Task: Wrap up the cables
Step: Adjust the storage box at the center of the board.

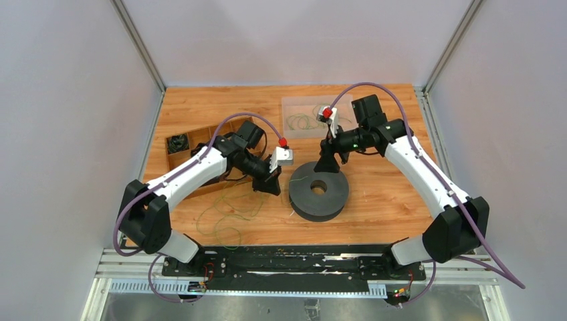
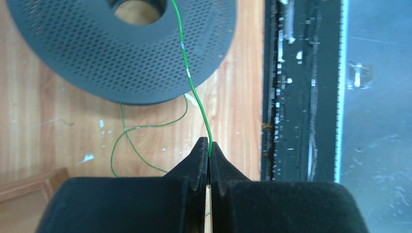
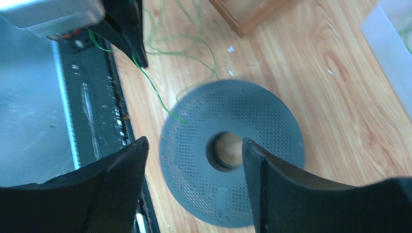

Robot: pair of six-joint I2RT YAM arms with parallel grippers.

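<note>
The wooden table carries a grey perforated spool at its middle, a wooden box to the left, and a clear tray at the back holding coiled cables. The right gripper hovers over the spool, jaws spread — nothing between them. The left gripper, just beside the spool, is pressed together on one thin green cable — it runs from the tips across the spool's face, with slack looped on the table.
</note>
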